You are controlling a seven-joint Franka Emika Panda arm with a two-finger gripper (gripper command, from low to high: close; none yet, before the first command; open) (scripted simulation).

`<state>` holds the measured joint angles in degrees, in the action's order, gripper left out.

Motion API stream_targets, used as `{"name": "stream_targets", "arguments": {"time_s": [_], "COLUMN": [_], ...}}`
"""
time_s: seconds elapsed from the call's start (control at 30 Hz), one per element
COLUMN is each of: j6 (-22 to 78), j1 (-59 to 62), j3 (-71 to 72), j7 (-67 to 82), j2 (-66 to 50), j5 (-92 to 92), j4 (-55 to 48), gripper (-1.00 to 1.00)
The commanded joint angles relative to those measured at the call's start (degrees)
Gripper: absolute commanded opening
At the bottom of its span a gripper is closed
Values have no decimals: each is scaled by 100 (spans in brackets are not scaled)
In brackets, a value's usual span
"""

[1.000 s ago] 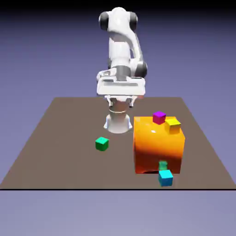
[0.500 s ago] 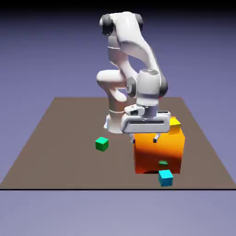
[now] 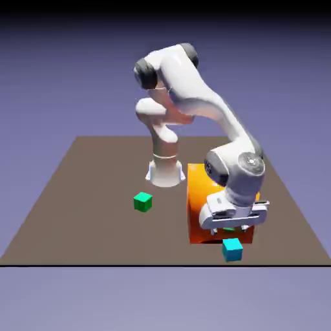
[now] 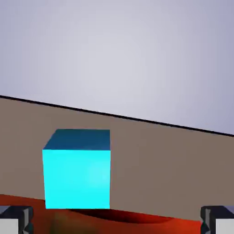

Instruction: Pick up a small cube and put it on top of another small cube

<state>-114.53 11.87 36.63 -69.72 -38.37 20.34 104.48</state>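
From exterior view's left: green cube (image 3: 143, 202) alone on table (image 3: 97, 213). Then orange block (image 3: 198, 213), partly behind my arm. My gripper (image 3: 230, 232) in front of block, fingers wide apart, nothing between. Cyan cube (image 3: 232, 249) on table, just below them, by near edge.

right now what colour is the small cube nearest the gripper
Cyan, the cube showing best in the hand view.
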Motion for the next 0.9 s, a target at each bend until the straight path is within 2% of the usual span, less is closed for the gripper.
{"name": "stream_targets", "arguments": {"time_s": [0.0,0.13,0.27,0.3,0.47,0.87], "j6": [174,623,-141,-141,581,-98], "j1": [37,131,35,35,-2,-593], "j3": [107,384,102,102,190,-2302], "j7": [-80,-286,-447,-447,-347,422], "j2": [-208,-744,-1178,-1178,-785,1204], "j5": [60,213,528,528,178,-525], "j4": [-165,-592,-215,-215,-675,1363], "gripper": [0,0,0,-100,-100,-100]}}
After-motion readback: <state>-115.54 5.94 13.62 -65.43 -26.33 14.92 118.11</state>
